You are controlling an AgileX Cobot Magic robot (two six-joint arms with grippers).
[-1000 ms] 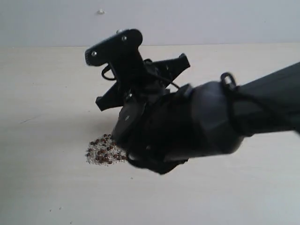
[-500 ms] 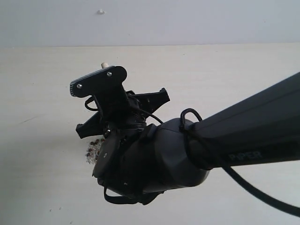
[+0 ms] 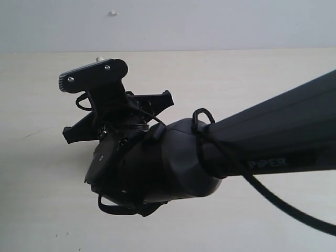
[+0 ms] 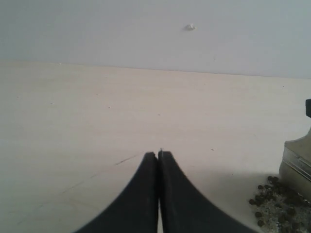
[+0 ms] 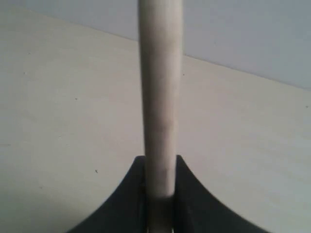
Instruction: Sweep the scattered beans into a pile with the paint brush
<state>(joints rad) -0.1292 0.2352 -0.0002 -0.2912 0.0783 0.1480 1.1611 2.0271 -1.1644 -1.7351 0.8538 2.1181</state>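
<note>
Wooden paint brush (image 5: pixel 160 97) pinched in your right gripper (image 5: pixel 160 169) (left gripper (image 4: pixel 158 158) closed, empty); sweep too hard and the beans (image 4: pixel 274 201) probably scatter.

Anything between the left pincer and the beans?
Nothing. In the left wrist view, only bare tabletop lies between the shut left pincer and the beans.

The right arm (image 3: pixel 273 142) stretches in from the right edge of the exterior view, sloping down toward the middle. Its bulky black wrist (image 3: pixel 152 168) faces the camera and hides the claw from that side. In the right wrist view, the right claw (image 5: pixel 160 167) has its two dark fingers (image 5: pixel 126 204) clamped on the handle of the paint brush (image 5: pixel 160 97). The left claw (image 4: pixel 158 156) has its jaws pressed tight together, tips touching, with nothing between them.
</note>
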